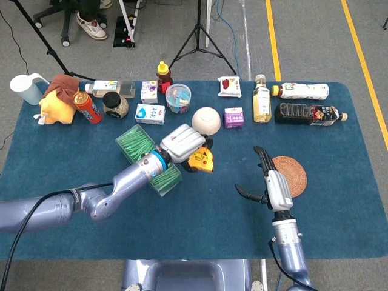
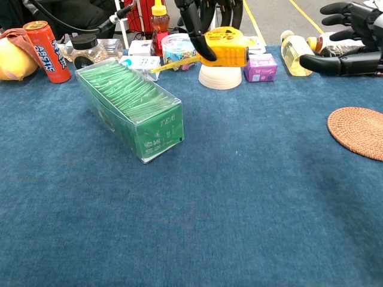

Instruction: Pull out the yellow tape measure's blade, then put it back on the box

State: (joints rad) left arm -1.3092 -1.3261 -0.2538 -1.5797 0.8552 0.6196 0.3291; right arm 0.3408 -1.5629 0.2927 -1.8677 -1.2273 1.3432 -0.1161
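The yellow tape measure (image 2: 225,46) is hanging in the air above the blue table (image 1: 200,206), just right of the green tea box (image 2: 131,107) and in front of the white bowl (image 2: 220,75) in the chest view. A short yellow length of blade (image 2: 173,61) is sticking out of its left side, pointing back toward the box. The left hand (image 1: 185,142) is gripping the case from above, its dark fingers (image 2: 194,27) wrapping around it. The right hand (image 1: 271,185) is hovering over the table just left of the woven coaster (image 1: 292,176), holding nothing, with its fingers spread apart and thumb reaching toward the tape measure. Bottles, a red can (image 1: 87,107) and small cartons are standing along the far edge.
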